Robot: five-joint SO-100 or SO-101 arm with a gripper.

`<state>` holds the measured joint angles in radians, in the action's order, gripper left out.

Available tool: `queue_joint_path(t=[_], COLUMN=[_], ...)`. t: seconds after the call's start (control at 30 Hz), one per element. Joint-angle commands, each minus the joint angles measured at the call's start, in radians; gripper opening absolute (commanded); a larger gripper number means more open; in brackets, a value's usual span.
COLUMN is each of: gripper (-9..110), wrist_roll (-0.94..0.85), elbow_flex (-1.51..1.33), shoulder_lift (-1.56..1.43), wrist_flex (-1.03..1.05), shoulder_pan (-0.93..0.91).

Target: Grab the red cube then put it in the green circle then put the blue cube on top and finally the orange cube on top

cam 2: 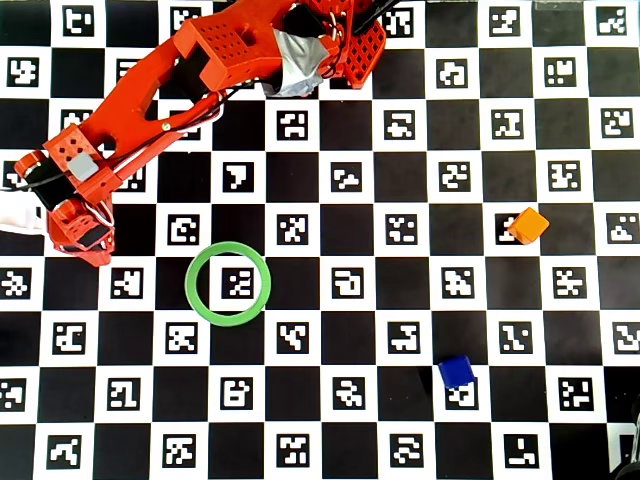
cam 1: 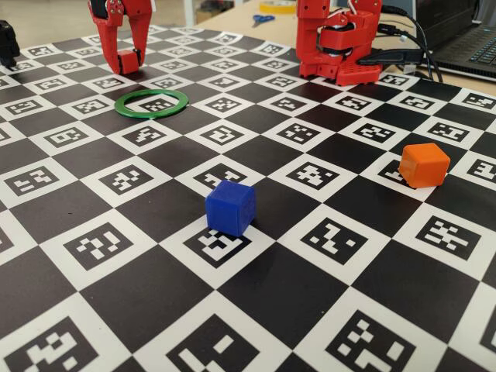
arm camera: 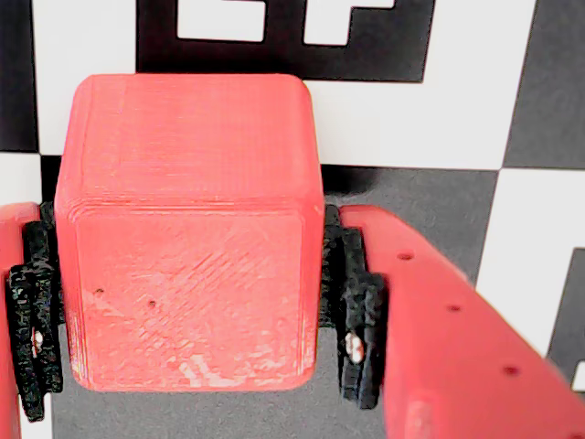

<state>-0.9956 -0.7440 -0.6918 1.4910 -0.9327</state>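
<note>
Checkered bench [cam 1: 256, 294] is lying open around the claw [cam 1: 129, 62]. It is gripping the red cube [arm camera: 187, 238] between both fingers, the green circle [cam 1: 152, 103] lying just beside, apart.

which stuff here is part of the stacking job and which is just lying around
Part of the job:
red cube, held between the jaws of the gripper
green ring
blue cube
orange cube

Just lying about:
scissors
laptop
cables
</note>
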Motion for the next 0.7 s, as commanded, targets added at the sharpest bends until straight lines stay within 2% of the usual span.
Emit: queue_joint_path(t=[0.0, 0.2, 0.67], gripper=[14, 7, 6], wrist_roll=[-0.003, -0.005, 0.023], elbow_flex=[0.008, 0.005, 0.005], shoulder_lift=[-0.040, -0.040, -0.115], wrist_flex=[-0.014, -0.014, 0.006], shoulder_pan=[0.009, 0.011, 0.015])
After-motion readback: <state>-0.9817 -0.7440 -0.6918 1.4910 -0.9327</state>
